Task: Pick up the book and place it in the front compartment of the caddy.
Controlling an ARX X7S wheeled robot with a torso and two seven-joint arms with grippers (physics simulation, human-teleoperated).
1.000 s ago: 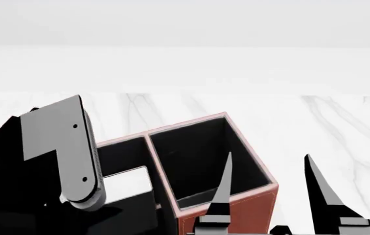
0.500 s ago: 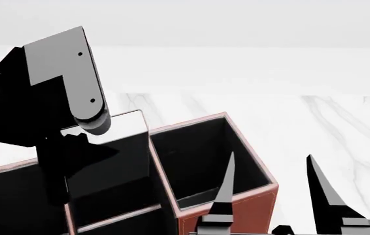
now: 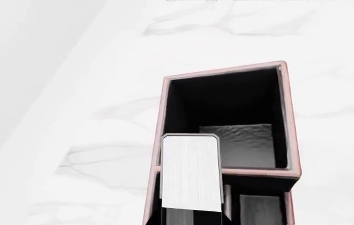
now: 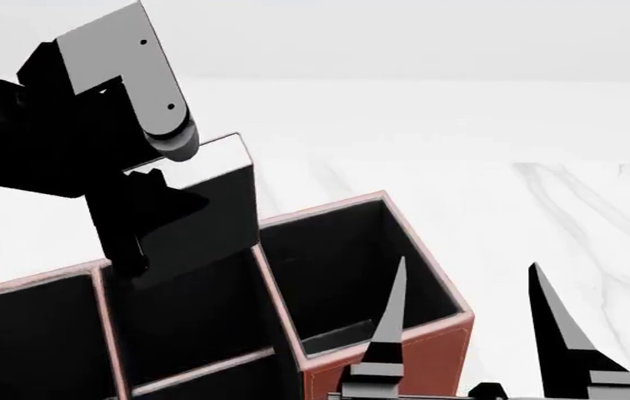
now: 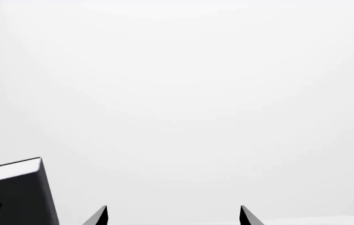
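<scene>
Item 1: left hand [image 4: 137,242]. Seen in the head view at upper left, a black and grey assembly raised above the caddy. Its dark fingers [image 4: 126,237] are closed on the book, gripping its upper part.

Item 2: book [image 4: 209,204]. Thick, black cover, white page edges. Held tilted above the caddy, its lower end over a middle compartment, its upper corner standing clear above the rims. In the left wrist view the white page edge [image 3: 190,172] shows as a pale striped rectangle in front of the caddy's divider wall. Whether the lower end reaches inside the compartment cannot be told.

Item 3: caddy [image 4: 427,350]. Brown leather outside, black lining, pale pinkish rims. At least 3 compartments show in the head view. In the left wrist view the deep square compartment [image 3: 227,108] shows a grey patch at its bottom.

Item 4: right hand [image 4: 471,333]. At the lower right of the head view, its 2 pointed black fingers upright and spread well apart, nothing between them. One fingertip [image 4: 395,283] overlaps the right-hand compartment in view; the other stands over the tabletop beside the caddy.

Item 5: tabletop [image 4: 582,217]. White marble with grey veins, carrying the caddy.
</scene>
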